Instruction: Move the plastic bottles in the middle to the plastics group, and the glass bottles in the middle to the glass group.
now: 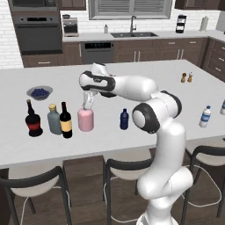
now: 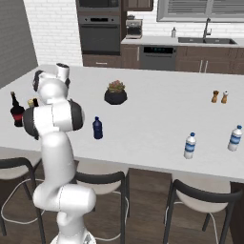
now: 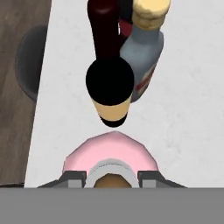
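My gripper [image 1: 88, 104] is shut on the neck of the squat pink bottle [image 1: 85, 120], reaching down from above. The pink bottle [image 3: 109, 151] is upright at the counter, just right of the tall dark wine bottle [image 1: 66, 121] with the yellow label. Left of that stand the grey-blue bottle [image 1: 54, 119] with a yellow cap and the round black bottle [image 1: 33, 119] with a red label. In the hand view the wine bottle [image 3: 109, 87] and the grey-blue bottle [image 3: 144, 48] lie close ahead. The small dark-blue bottle [image 1: 124, 119] stands alone mid-counter. Two water bottles [image 2: 190, 146] [image 2: 235, 138] stand at the right.
A bowl of blueberries [image 1: 39, 92] sits behind the glass bottles. Two small shakers [image 1: 186, 78] stand far right, and a potted plant [image 2: 116, 93] sits mid-counter. Stools line the counter's near edge [image 1: 66, 158].
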